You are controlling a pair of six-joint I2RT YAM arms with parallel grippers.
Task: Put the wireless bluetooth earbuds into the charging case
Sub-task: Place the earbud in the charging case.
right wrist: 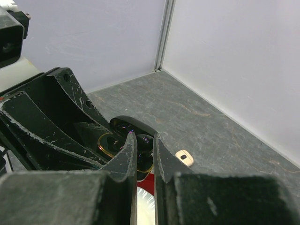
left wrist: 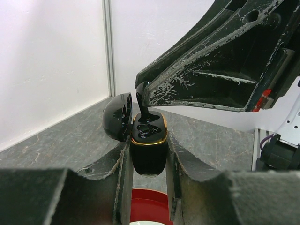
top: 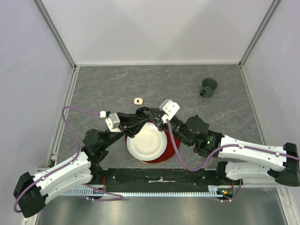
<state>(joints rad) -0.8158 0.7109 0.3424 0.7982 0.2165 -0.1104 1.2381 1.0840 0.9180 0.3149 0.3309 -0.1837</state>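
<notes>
The task looks to be at the insertion step, not finished. The left gripper [left wrist: 148,161] is clamped around the black, gold-rimmed case [left wrist: 149,136] and holds it upright above the 12 o'clock edge of the white plate [top: 144,143], which sits on a red plate [top: 165,152]. The case's lid [left wrist: 117,115] is swung open toward 9 o'clock in the left wrist view. The right gripper [right wrist: 144,140] comes in from above, pinching a black earbud [left wrist: 142,101] by its stem; the earbud's lower end is at the case's socket, but it stands proud, so I judge it not yet seated.

Left to do: press it home, release, and load any other earbuds. I cannot tell whether the second socket is filled. No other earbuds are clearly visible. A small pale item [top: 138,101] lies on the bench [top: 103,89] at 12 o'clock beyond the grippers, too small to identify. A dark cup [top: 209,87] stands at 2 o'clock.
</notes>
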